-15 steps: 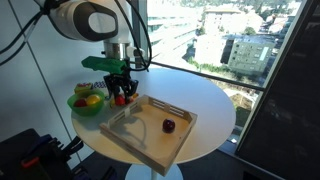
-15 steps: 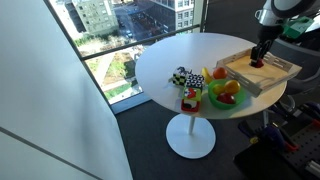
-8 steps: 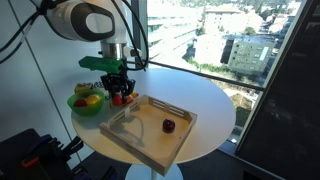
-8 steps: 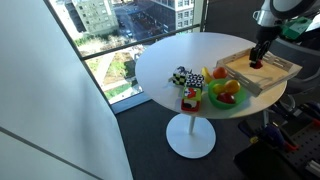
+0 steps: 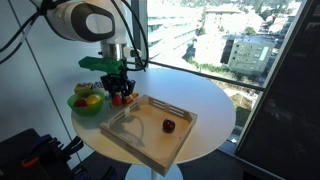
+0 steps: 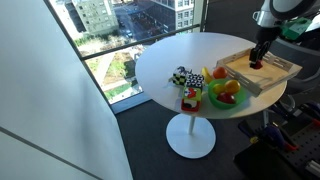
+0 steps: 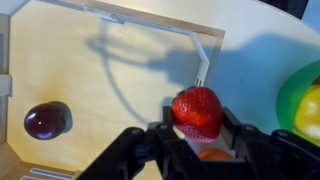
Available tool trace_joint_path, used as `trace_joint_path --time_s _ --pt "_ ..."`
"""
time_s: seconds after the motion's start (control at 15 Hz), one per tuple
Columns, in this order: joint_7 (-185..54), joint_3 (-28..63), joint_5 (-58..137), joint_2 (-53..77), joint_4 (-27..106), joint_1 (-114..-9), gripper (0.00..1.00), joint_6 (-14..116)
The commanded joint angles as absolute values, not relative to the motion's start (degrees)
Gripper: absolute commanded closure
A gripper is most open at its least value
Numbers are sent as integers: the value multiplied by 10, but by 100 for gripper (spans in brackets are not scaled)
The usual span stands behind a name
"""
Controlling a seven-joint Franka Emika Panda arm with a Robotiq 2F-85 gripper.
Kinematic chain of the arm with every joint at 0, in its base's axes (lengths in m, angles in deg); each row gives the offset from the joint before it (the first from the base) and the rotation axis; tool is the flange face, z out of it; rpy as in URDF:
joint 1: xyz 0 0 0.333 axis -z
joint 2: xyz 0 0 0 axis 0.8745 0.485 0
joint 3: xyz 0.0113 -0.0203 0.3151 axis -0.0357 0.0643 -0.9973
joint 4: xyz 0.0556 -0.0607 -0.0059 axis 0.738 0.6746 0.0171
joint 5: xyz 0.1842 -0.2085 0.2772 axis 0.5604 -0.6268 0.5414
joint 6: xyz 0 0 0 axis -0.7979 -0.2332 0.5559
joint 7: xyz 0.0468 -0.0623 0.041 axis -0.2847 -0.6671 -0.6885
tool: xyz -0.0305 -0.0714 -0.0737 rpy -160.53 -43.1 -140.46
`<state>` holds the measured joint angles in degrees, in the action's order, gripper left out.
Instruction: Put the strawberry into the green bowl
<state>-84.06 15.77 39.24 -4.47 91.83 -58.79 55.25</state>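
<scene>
On the round white table (image 5: 205, 95) sat the square wooden tray (image 5: 135, 128), with the green bowl (image 5: 76, 105) just beside it and yellow and orange fruit in the bowl. Claw (image 5: 121, 96) hung over the tray side nearest the bowl, pinching the strawberry (image 7: 197, 108) from both sides; berry was in the grip, not in the bowl. Dark maroon fruit (image 7: 47, 120) lay loose in the tray, well apart from the claw.
</scene>
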Motion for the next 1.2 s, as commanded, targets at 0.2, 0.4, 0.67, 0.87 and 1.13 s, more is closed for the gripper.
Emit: trace_joint_path --time_s 0.2,0.4,0.67,0.87,1.13 --pt "-835 140 390 -60 919 -602 76 554" --pt "-833 127 389 -67 918 -617 76 556" --pt "-832 110 387 -72 917 -637 76 560" --pt "-840 98 393 -78 918 -651 76 557" --pt "-849 86 401 -83 921 -667 76 558"
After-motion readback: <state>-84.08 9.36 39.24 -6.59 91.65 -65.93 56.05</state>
